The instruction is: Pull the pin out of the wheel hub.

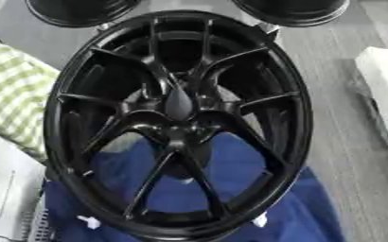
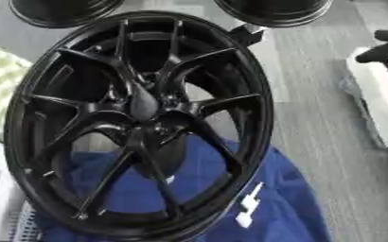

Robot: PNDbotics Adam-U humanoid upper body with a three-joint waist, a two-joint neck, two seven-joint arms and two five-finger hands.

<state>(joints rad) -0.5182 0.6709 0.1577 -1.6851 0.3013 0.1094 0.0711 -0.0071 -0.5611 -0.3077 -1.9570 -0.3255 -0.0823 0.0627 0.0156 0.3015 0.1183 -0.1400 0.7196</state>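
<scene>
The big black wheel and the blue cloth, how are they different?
The big black wheel is shiny, hard-looking and full of spokes with gaps; the blue cloth is soft, wrinkled and solid. The wheel sits on top; the cloth lies flat under it, showing through the gaps. The wheel fills the middle of the view; the cloth is at the bottom middle.

No legible txt, labels or nos. anywhere.
</scene>
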